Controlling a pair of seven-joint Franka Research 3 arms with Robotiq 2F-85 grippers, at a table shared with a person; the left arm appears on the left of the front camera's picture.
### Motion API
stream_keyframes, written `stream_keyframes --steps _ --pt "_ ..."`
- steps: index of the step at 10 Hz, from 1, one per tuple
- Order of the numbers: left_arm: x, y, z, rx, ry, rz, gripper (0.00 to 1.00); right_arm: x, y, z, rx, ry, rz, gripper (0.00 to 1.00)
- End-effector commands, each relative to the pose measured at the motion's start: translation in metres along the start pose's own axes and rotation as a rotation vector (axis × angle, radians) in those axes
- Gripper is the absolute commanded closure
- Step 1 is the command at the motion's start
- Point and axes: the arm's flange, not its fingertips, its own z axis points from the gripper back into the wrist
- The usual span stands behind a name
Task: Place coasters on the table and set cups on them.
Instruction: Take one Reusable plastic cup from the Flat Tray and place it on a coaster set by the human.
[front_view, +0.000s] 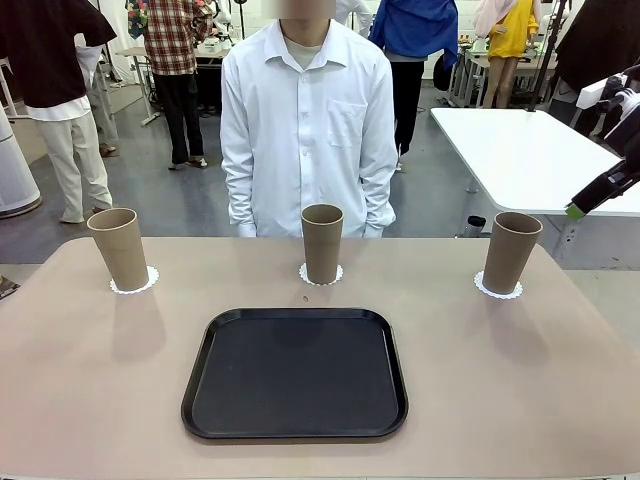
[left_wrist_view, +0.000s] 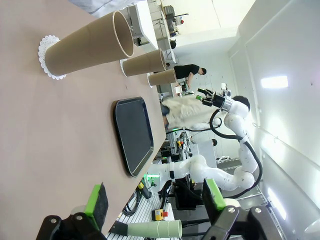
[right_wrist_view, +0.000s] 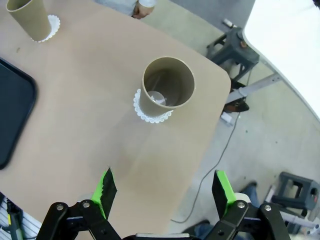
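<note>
Black tray (front_view: 295, 373) near table (front_view: 90, 400) edge

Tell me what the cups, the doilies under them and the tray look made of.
Tall tan-brown tapered cups: matte, no shine, thin rim, probably paper or card. Small round white doilies: thin, lacy scalloped edges, likely paper. Black rounded-square tray: smooth, faint sheen, raised rim, probably plastic.
</note>
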Motion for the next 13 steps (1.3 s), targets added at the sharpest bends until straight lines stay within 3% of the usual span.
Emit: stream_keyframes --steps 1,2,3,5,7,10,13 --pt "-0.001 -0.003 0.001 0.006 -0.005 -0.001 0.00 -0.010 -0.017 0.015 0.319 0.085 -0.170 0.00" --pt "-0.001 -0.003 0.001 0.006 -0.005 -0.001 0.00 -0.022 -0.043 0.024 0.647 0.172 -0.386 0.00" --pt "-0.001 -0.003 0.001 0.006 -0.005 -0.001 0.00 -0.033 -0.074 0.024 0.881 0.177 -0.535 0.00" --pt "-0.001 -0.003 0.001 0.006 -0.005 -0.001 0.00 -0.074 -0.128 0.003 1.127 0.028 -0.798 0.00" --pt "-0.001 -0.003 0.001 0.006 -0.005 -0.001 0.00 -0.134 -0.139 -0.030 1.204 -0.114 -0.937 0.00" --pt "-0.001 -0.003 0.001 0.006 -0.005 -0.001 0.00 -0.209 -0.136 -0.078 1.326 -0.281 -1.030 0.00" --pt "-0.001 -0.003 0.001 0.006 -0.005 -0.001 0.00 -0.232 -0.142 -0.107 1.323 -0.298 -1.083 0.00"
